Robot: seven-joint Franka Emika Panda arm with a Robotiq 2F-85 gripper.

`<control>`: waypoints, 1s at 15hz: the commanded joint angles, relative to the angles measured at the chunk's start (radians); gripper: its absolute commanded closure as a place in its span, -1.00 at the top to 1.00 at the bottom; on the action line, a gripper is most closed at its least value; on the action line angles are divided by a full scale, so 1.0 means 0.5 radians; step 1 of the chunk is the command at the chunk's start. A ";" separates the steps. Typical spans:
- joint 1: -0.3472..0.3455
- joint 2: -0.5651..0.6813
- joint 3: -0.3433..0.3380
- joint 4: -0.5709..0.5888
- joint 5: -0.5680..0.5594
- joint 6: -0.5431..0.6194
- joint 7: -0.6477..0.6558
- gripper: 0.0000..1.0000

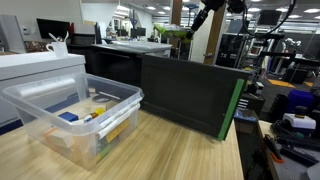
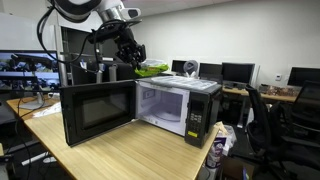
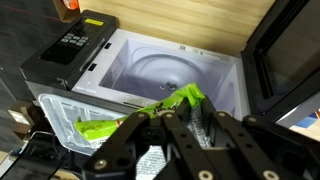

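A black and white microwave stands on the wooden table with its door swung wide open. Its white cavity with the glass turntable is empty. My gripper hangs above the microwave's top, near the door side. It is shut on a crinkly green snack bag. In the wrist view the green bag sticks out between the fingers of my gripper, right over the open cavity. The control panel lies at the left of that view.
A clear plastic bin with several small items sits on the table beside the open door. A patterned can stands at the table edge near the microwave's front corner. Office chairs and monitors surround the table.
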 commanded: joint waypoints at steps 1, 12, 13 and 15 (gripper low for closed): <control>0.039 0.193 -0.026 0.191 0.083 0.063 0.004 -0.93; -0.020 0.656 0.057 0.635 0.328 0.144 -0.055 -0.93; -0.028 0.687 0.067 0.667 0.352 0.148 -0.059 -0.93; -0.057 0.768 0.100 0.749 0.387 0.144 -0.048 -0.93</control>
